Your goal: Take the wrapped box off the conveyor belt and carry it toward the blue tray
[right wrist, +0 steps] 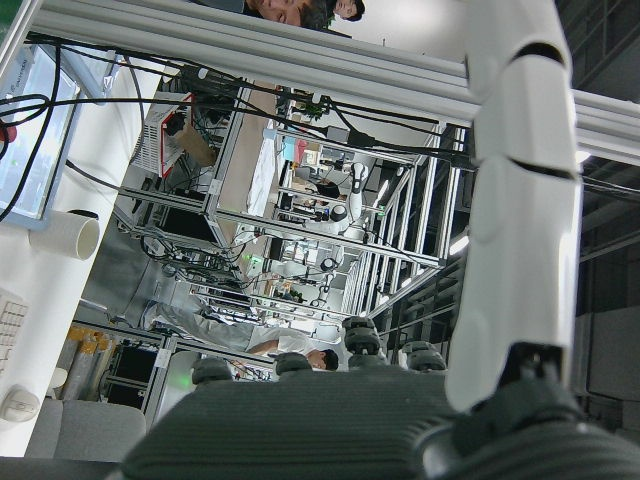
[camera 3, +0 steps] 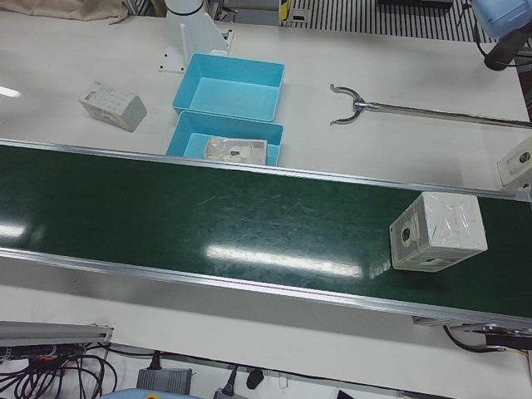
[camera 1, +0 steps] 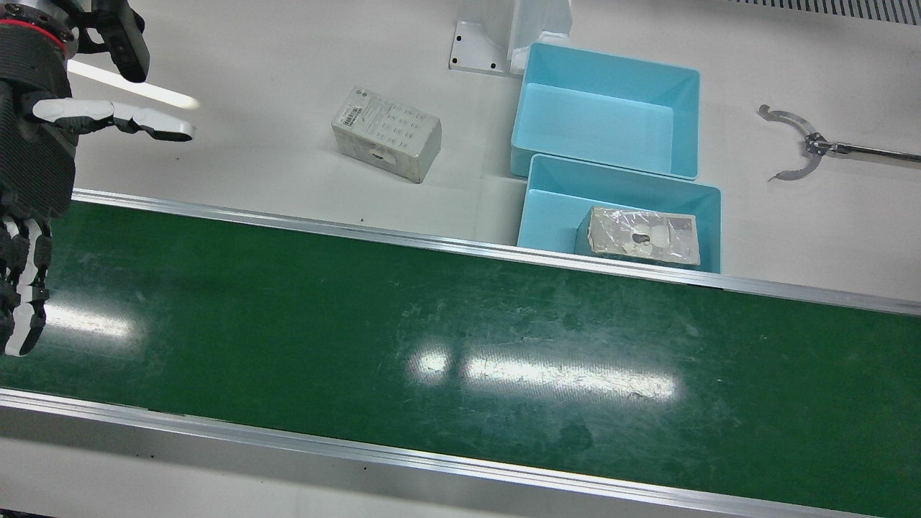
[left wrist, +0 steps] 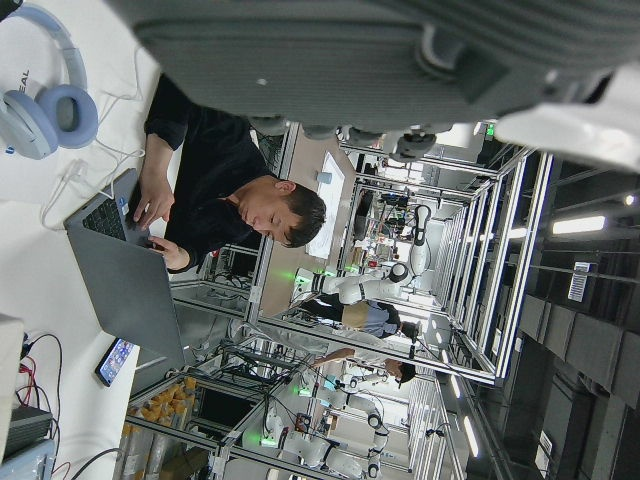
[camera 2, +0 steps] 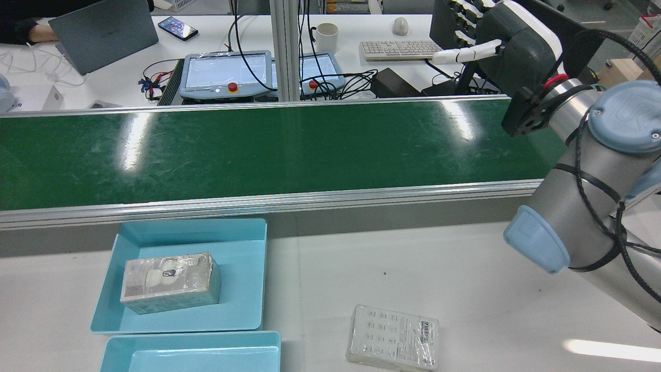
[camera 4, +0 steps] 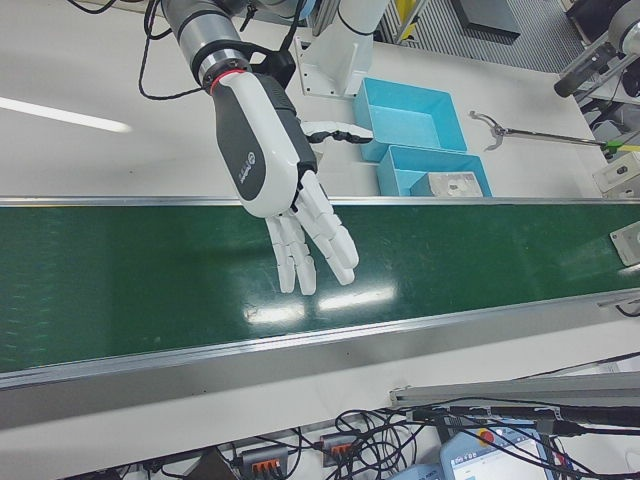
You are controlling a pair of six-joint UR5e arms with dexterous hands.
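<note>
The wrapped box (camera 3: pixel 438 231), white under clear film, sits on the green conveyor belt (camera 3: pixel 208 224) near its right end in the left-front view. No hand is near it. My right hand (camera 4: pixel 285 170) hovers over the belt's other end, open, fingers spread and pointing level across the belt, holding nothing. It also shows at the front view's left edge as my right hand (camera 1: pixel 29 165). The blue tray (camera 1: pixel 554 208) beside the belt holds another wrapped box (camera 1: pixel 644 234). My left hand (left wrist: pixel 400 60) shows only its palm edge, with no fingers curled across and nothing held.
A second blue tray (camera 1: pixel 604 122) stands behind the first. A flat wrapped box (camera 1: pixel 387 142) lies on the white table. A metal reaching tool (camera 1: pixel 799 144) lies right of the trays. The arm pedestal (camera 1: pixel 511 43) stands behind them. People sit at desks beyond the belt.
</note>
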